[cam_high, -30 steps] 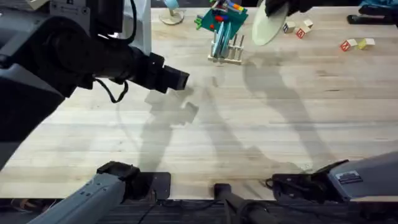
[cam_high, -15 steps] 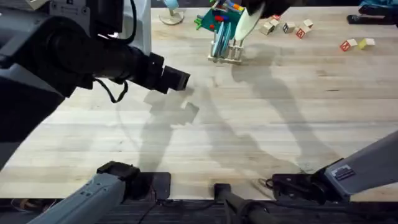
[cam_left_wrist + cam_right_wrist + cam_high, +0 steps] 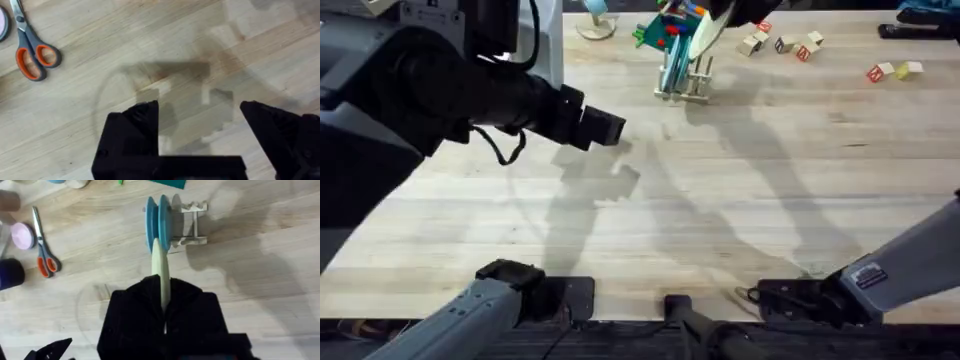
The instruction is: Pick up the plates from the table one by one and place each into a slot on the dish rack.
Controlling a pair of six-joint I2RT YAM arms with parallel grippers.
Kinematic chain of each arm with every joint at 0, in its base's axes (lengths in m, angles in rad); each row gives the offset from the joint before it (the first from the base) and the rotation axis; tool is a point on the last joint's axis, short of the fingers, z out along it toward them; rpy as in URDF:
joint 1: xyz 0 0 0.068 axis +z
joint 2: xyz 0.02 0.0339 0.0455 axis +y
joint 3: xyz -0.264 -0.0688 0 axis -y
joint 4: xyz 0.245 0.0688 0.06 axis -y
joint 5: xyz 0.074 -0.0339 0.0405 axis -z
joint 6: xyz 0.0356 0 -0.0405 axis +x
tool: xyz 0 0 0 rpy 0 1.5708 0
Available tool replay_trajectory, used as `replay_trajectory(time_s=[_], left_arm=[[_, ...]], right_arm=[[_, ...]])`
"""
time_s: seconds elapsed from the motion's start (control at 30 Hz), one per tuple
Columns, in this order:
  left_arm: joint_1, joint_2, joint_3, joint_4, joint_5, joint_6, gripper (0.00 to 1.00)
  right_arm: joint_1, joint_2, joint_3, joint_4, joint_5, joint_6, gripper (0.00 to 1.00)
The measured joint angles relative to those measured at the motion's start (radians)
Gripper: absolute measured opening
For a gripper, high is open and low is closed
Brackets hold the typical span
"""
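Observation:
The dish rack [image 3: 688, 88] stands at the far middle of the table [image 3: 720, 200]. Two light blue plates [image 3: 150, 222] stand upright in its slots, also seen as the blue plates [image 3: 667, 62] from overhead. My right gripper [image 3: 162, 317] is shut on a cream plate [image 3: 160, 272], held edge-on just beside the blue ones. From overhead, this cream plate [image 3: 706, 33] tilts over the rack's pegs [image 3: 192, 225]. My left gripper [image 3: 202, 125] hovers open over bare wood at mid-left, its fingers [image 3: 135, 125] holding nothing; overhead it shows as the left gripper [image 3: 605, 128].
A green toy-block board [image 3: 665, 30] lies right behind the rack. Loose toy blocks [image 3: 782, 43] and two more blocks [image 3: 892, 70] sit at the far right. Scissors [image 3: 44, 257], a pink dish [image 3: 22, 235] and a dark object [image 3: 10, 274] lie left of the rack.
My right gripper carried the cream plate leftward from right of the rack to over its pegs, turning it more edge-on. The left arm stayed still.

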Motion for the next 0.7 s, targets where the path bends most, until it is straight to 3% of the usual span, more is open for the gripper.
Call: replay_trajectory(time_s=[0.3, 0.7], left_arm=[[0.000, 0.000, 0.000, 0.000, 0.000, 0.000, 0.994], [0.000, 0.000, 0.000, 0.000, 0.000, 0.000, 0.993]], right_arm=[[0.000, 0.001, 0.000, -0.001, 0.002, 0.006, 0.032], [0.000, 0.001, 0.000, -0.004, 0.109, 0.006, 0.032]])
